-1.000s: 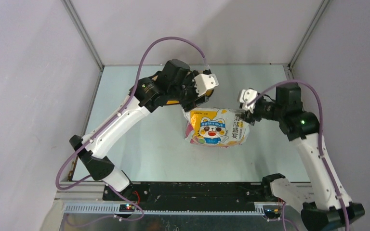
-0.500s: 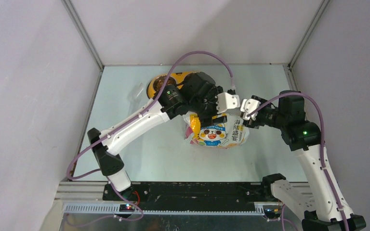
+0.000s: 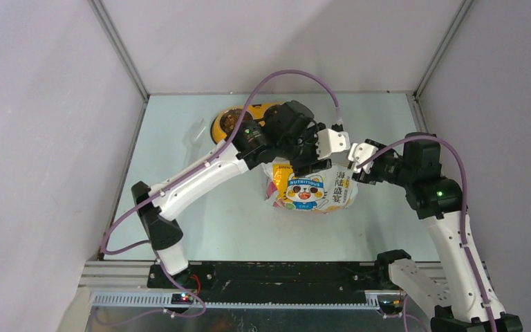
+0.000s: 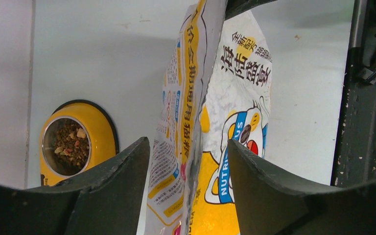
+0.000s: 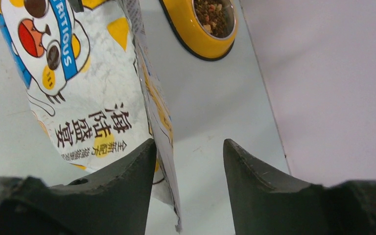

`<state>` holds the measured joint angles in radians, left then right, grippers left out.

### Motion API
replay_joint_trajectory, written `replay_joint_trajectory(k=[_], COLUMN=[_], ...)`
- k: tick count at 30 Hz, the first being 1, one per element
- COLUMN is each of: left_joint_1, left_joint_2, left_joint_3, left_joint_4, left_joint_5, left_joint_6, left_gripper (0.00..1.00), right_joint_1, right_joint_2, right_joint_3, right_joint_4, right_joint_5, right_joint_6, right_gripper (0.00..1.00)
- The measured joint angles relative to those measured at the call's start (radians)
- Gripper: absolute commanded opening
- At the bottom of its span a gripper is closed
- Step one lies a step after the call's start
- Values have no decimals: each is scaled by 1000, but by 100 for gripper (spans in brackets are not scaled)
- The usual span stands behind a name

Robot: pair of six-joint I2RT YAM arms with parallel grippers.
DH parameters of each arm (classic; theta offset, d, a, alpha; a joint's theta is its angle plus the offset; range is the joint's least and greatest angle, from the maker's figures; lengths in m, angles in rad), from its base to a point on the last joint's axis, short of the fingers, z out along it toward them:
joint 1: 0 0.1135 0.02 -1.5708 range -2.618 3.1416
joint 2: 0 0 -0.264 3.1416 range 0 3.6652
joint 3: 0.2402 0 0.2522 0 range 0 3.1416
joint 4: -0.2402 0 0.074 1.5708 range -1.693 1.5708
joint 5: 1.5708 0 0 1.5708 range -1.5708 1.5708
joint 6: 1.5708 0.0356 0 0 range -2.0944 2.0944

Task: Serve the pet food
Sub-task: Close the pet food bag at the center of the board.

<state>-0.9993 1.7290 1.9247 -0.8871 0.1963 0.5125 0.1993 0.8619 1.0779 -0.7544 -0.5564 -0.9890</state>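
Brown pet food (image 4: 69,143), with a few paler bits, heaped in a steel cup of the yellow bowl (image 4: 104,139). Found at the far side of the counter (image 3: 200,200), left of centre. Not held by either pincer, and apart from both sets of fingertips.

Nearer than the bowl and a little to its right: a crinkly yellow-white foil bag (image 3: 311,188). Cartoon-cat panel turned up toward the overhead camera, pink strip along the left side.

Left pincer (image 4: 188,142): stretched over from the bowl side to the bag's far edge. Dark fingers (image 4: 112,181) parted, with the folded foil edge between them. No squeeze visible on the foil. Impossible to judge from this view whether either finger touches it.

Right pincer (image 5: 188,142): set at the same far edge from the right, just beside the left one. Fingers likewise parted, with the thin edge of the bag in the gap, close to one finger. Bare counter visible through the rest of the gap. Nothing gripped.
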Motion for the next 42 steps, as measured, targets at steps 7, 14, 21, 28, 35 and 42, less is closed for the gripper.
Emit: replay_joint_trajectory(k=[7,14,21,28,35,42], left_joint_1=[-10,-13,-19,-15,16,31], left_joint_2=[31,56,71,71,23,-63], left_joint_3=[0,15,48,54,46,-76], left_joint_4=[28,39,-2,-19,-10,5], left_joint_5=[18,32,51,68,63,43], left_joint_6=[-14,-24,-14,-18,-33,-23], left_gripper=[44,1,0,37,53,54], right_joint_1=[-61,-76,-76,-76,-72,-61], right_joint_2=[-34,-60,-62,-60,-47,-12], right_joint_3=[-3,-3,-2,6,11,11], right_joint_4=[-6,-6,-8,-38,-53,-45], right_joint_5=[-37,-62,-103,-142,-172,-161], right_joint_6=[-5,10,13,11,-7,-6], right_gripper=[61,61,61,61,61,59])
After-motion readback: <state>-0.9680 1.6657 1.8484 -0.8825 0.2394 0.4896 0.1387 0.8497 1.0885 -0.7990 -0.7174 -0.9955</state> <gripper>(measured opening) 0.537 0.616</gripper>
